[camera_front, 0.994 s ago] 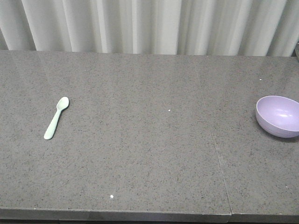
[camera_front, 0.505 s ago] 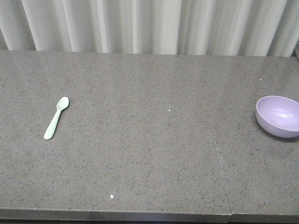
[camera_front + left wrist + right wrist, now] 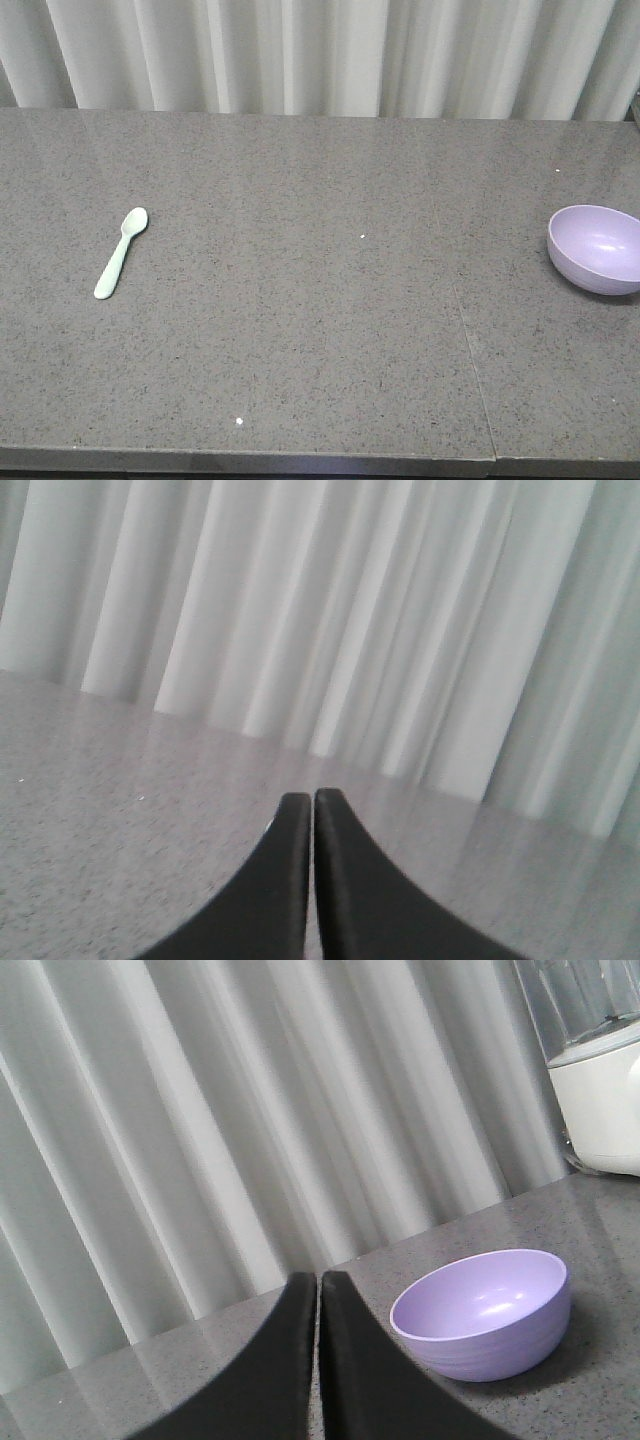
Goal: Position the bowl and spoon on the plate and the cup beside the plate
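A pale mint spoon lies flat at the left of the grey table, scoop end away from me. The lavender bowl stands upright and empty at the table's right edge, and the right wrist view shows the bowl just right of my right gripper, whose jaws are shut with nothing in them. My left gripper is shut and empty, above bare tabletop facing the curtain. The plate and the cup are out of view. Neither gripper appears in the front view.
A white pleated curtain hangs behind the speckled grey table. A seam crosses the tabletop on the right. A white appliance with a clear top stands at the far right, behind the bowl.
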### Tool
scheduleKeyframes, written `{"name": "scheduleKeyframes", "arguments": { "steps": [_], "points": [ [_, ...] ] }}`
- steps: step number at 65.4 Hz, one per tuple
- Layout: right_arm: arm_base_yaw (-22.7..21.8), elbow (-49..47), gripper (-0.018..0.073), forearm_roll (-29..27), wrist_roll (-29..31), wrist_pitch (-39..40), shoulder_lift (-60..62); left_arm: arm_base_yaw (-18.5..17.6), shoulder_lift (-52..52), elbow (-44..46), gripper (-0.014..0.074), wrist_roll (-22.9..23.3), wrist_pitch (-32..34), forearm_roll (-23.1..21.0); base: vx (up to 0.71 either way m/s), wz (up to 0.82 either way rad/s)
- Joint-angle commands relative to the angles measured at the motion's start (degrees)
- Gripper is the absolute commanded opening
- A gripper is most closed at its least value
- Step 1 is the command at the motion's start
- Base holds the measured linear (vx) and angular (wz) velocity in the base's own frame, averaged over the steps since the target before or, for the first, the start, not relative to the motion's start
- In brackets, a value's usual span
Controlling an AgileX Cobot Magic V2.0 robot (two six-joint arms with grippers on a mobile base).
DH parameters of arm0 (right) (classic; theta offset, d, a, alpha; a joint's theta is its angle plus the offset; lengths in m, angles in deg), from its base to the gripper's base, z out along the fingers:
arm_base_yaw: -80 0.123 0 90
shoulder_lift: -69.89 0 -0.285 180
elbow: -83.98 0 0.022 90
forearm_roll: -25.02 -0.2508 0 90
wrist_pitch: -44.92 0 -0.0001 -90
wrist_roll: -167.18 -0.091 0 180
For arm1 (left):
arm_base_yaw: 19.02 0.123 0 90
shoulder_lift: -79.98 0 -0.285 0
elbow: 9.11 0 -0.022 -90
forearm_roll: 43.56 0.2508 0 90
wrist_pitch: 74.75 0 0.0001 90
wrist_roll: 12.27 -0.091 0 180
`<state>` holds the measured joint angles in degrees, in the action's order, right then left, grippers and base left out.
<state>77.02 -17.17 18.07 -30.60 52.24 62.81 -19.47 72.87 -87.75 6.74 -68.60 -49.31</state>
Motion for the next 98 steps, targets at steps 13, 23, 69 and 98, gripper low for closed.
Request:
{"name": "scheduleKeyframes", "arguments": {
  "steps": [13, 23, 69, 98],
  "points": [
    [-0.2, 0.0, 0.0015, -0.4, 0.0, 4.2, 0.3, -0.3, 0.4, -1.3, -0.0006, 2.8, 15.9, -1.6, 0.0, 0.0],
    [-0.2, 0.0, 0.0015, -0.4, 0.0, 3.2, 0.3, -0.3, 0.4, -1.3, -0.0006, 2.8, 17.5, -1.6, 0.0, 0.0],
    [-0.2, -24.9, 0.0015, 6.6, 3.9, -17.0, -9.4, -0.3, 0.4, 5.4, -0.0006, 10.7, 21.4, -0.3, 0.0, 0.0],
    [-0.2, -41.0, 0.0276, -2.8, 20.0, -21.6, -22.7, -0.3, 0.4, 23.9, 0.0091, 10.7, -6.9, 15.4, 0.0, 0.0]
  ]
}}
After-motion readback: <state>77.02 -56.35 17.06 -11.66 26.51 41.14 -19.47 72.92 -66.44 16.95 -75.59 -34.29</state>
